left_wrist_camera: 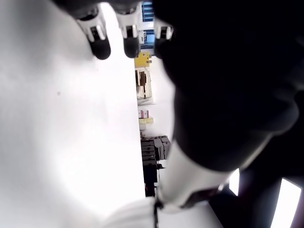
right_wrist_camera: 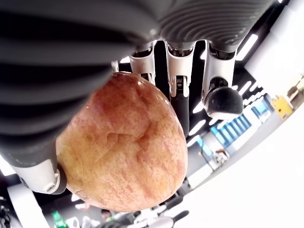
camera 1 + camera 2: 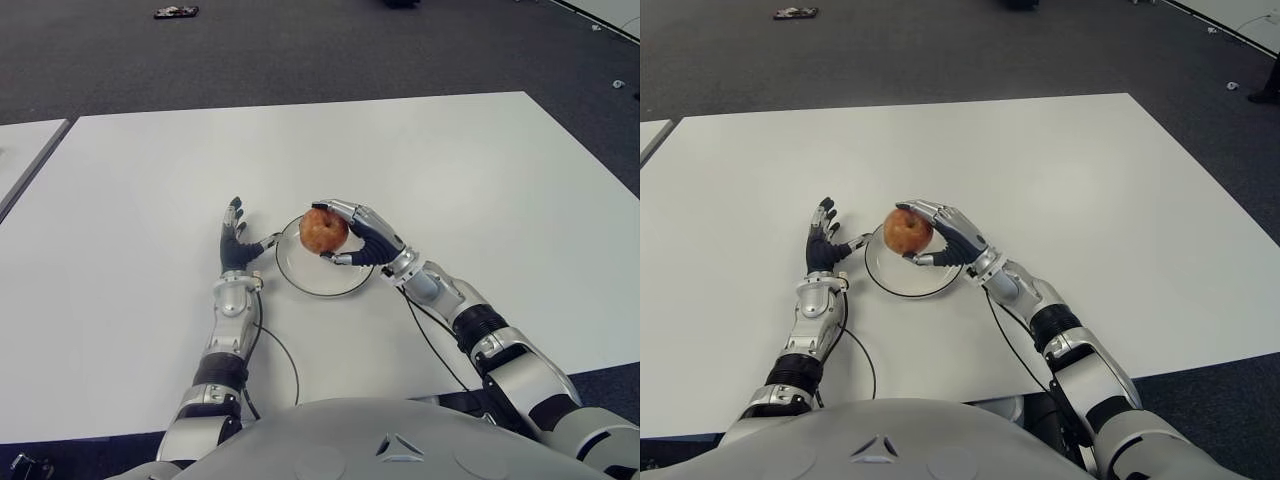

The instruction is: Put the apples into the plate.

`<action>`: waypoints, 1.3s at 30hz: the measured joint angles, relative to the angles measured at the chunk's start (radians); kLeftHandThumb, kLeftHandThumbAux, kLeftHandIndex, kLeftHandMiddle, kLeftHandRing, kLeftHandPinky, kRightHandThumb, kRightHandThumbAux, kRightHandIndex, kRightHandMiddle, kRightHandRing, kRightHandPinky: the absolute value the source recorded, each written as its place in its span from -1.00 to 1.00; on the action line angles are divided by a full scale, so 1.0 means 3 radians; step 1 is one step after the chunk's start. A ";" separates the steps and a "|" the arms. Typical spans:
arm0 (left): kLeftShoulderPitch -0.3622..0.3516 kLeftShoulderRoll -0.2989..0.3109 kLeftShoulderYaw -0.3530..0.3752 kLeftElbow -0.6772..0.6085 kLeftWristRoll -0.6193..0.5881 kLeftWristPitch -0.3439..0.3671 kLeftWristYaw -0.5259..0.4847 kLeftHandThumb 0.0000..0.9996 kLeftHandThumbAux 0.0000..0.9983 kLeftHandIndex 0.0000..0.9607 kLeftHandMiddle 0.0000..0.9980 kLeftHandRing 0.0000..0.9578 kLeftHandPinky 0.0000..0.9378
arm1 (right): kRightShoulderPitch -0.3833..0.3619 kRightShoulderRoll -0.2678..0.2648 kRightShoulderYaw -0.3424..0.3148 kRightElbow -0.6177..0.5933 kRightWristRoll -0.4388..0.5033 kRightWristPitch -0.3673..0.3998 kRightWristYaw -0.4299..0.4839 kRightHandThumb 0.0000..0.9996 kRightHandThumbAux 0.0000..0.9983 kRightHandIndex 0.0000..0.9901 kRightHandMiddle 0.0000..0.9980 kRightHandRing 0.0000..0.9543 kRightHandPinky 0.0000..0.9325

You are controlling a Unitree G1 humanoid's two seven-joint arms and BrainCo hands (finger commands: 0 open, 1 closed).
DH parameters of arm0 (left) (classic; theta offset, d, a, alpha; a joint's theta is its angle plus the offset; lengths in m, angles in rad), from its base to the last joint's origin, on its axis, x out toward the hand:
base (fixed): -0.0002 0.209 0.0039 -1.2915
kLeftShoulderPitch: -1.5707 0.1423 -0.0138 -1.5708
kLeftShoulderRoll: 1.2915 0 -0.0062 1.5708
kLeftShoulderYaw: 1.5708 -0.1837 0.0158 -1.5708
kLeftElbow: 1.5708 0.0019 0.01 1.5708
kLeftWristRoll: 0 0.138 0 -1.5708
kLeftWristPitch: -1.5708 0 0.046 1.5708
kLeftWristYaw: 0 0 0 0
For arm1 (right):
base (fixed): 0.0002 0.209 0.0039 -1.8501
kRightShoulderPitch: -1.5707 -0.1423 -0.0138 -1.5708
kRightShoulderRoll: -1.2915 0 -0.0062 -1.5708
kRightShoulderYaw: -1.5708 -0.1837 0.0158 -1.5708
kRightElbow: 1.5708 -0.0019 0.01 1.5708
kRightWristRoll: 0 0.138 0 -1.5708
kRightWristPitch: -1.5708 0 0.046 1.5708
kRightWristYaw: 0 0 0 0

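Red-and-yellow skin fills my right wrist view: the apple [image 2: 124, 147] sits in the right hand [image 3: 362, 238], with the fingers [image 2: 179, 80] curled around its far side and the thumb closing from the near side, so I read this as a firm wrap, not a light pinch. From the head cameras, I see that hand holding the apple over the far part of the plate [image 3: 300, 277], a clear shallow dish on the white table [image 3: 480, 180]; whether the fruit already touches the plate or hangs just above it I cannot tell. My left hand [image 3: 237, 243] shows just beside the plate on its left side, fingers stretched out and spread, holding nothing; its thumb reaches toward the rim, though I cannot confirm contact. I judge that I am at the placing step: carry done, release not yet made. Next I would ease the apple down onto the plate's middle until it bears weight, then uncurl the fingers slowly and lift away clear. A round apple on a slick shallow dish may roll, so I want it settled before I let go. I see no other apple on the table.
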 measured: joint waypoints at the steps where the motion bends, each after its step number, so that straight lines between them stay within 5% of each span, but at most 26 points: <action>1: -0.0002 0.0002 0.0000 0.0002 0.0000 -0.0001 0.0000 -1.00 0.12 -1.00 -1.00 -1.00 -1.00 | 0.0000 -0.0004 0.0005 0.0000 -0.0012 0.0000 0.0003 0.49 0.42 -0.11 0.73 0.80 0.81; 15: -0.0021 0.0020 -0.0002 0.0044 -0.0003 -0.0028 0.0000 -1.00 0.11 -1.00 -1.00 -1.00 -1.00 | -0.0025 -0.0100 0.0079 0.0011 -0.0209 -0.0001 -0.0015 0.47 0.42 -0.11 0.66 0.73 0.73; 22: -0.0029 0.0029 -0.0002 0.0069 -0.0023 -0.0047 -0.0015 -1.00 0.10 -1.00 -1.00 -1.00 -1.00 | -0.0096 -0.0108 0.0088 0.0063 -0.0330 -0.0001 -0.0216 0.41 0.43 -0.12 0.51 0.53 0.44; 23: -0.0030 0.0030 -0.0002 0.0070 -0.0026 -0.0048 -0.0015 -1.00 0.11 -1.00 -1.00 -1.00 -1.00 | -0.0107 -0.0113 0.0092 0.0063 -0.0361 0.0000 -0.0263 0.18 0.28 -0.18 0.21 0.19 0.13; 29: -0.0039 0.0036 -0.0004 0.0082 -0.0026 -0.0047 -0.0015 -1.00 0.15 -1.00 -1.00 -1.00 -1.00 | -0.0157 -0.0194 0.0166 -0.0016 -0.0629 0.0129 -0.0423 -0.33 -0.10 -0.66 -0.73 -0.79 -0.80; 32: -0.0042 0.0038 -0.0005 0.0086 -0.0025 -0.0046 -0.0015 -1.00 0.16 -1.00 -1.00 -1.00 -1.00 | -0.0157 -0.0271 0.0217 -0.0172 -0.0822 0.0314 -0.0426 -0.42 -0.24 -0.88 -0.91 -0.93 -0.93; 39: -0.0043 0.0043 -0.0004 0.0090 -0.0025 -0.0046 -0.0015 -1.00 0.18 -1.00 -1.00 -1.00 -1.00 | -0.0150 -0.0385 0.0258 -0.0444 -0.0985 0.0626 -0.0431 -0.53 -0.44 -0.99 -0.99 -1.00 -1.00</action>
